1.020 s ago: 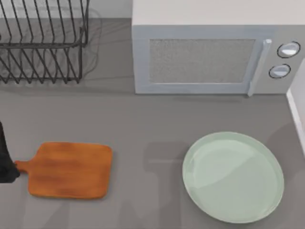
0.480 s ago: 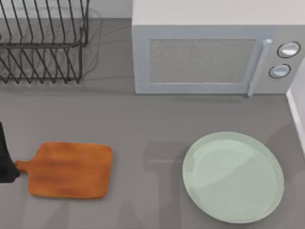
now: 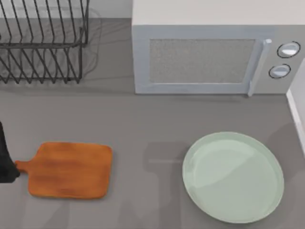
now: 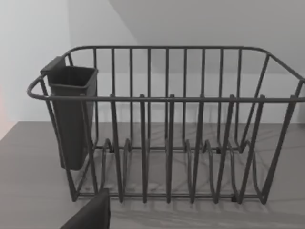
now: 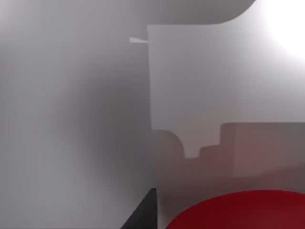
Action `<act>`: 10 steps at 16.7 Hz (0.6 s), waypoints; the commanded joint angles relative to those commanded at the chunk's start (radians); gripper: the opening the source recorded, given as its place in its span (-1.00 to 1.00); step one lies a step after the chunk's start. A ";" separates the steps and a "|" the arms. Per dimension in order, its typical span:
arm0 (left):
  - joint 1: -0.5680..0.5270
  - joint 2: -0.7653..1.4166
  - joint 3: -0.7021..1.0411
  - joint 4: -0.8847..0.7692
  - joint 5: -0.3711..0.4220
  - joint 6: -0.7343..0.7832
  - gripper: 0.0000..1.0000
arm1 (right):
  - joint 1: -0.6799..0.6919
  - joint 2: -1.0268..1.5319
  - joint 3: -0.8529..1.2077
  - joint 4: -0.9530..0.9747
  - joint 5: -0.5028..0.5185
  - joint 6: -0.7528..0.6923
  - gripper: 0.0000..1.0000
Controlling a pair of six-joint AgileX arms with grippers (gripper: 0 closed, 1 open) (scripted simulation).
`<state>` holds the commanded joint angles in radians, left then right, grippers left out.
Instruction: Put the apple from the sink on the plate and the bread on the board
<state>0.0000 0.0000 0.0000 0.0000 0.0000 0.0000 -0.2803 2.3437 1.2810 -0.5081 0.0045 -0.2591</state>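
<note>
The plate [image 3: 233, 177] and the board [image 3: 69, 170] lay bare and well apart on the counter, apparently set out as landing spots with room for each arm. The left arm [image 3: 5, 162] waited at the table's left edge beside the board's handle; its wrist camera faced the dish rack [image 4: 167, 124], something the overhead picture caught from above at the back left beside the microwave [image 3: 214, 57]. The right wrist view alone gave the apple [image 5: 238, 210] — a red curve very close against pale sink walls [image 5: 71, 119] — so the right arm seemed to be reaching for it. Whether either gripper was parted or closed, I could not tell; the bread's place was likewise unknown.
</note>
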 joint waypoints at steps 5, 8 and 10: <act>0.000 0.000 0.000 0.000 0.000 0.000 1.00 | 0.002 -0.074 0.019 -0.039 -0.015 0.008 -1.00; 0.000 0.000 0.000 0.000 0.000 0.000 1.00 | 0.001 -0.101 0.041 -0.079 -0.015 0.007 -1.00; 0.000 0.000 0.000 0.000 0.000 0.000 1.00 | 0.001 -0.145 0.068 -0.157 -0.015 0.006 -1.00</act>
<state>0.0000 0.0000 0.0000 0.0000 0.0000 0.0000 -0.2796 2.1991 1.3493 -0.6655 -0.0108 -0.2530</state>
